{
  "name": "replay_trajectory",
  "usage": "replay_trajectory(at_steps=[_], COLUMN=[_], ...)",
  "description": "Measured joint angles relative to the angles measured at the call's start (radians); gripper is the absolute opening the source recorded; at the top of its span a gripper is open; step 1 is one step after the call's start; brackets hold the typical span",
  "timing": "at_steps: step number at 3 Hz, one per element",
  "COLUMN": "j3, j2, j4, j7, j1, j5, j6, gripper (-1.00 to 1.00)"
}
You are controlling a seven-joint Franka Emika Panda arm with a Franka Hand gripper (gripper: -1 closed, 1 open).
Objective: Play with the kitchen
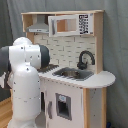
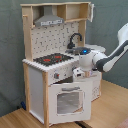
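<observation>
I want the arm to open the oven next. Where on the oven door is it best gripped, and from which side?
Grip the horizontal bar handle near the top edge of the oven door, coming straight at the door's outer face. The bar looks to stand off the door above the window, so fingers could probably close over and under it. The gripper hangs just above that corner.

Open floor [image 2: 112,107] beside kitchen [image 2: 55,75]
</observation>
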Motion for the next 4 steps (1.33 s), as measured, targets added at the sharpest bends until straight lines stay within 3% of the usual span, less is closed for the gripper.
replay_trajectory(at_steps=[1, 4], j3=[0.031, 0.168], j2=[0.063, 0.074], j4=[0.001, 0.001], j7=[0.071, 0.347], j1=[0.001, 0.029], j5=[-0.036, -0.051], j6=[0.0, 0.0], gripper=[-1.0, -1.0])
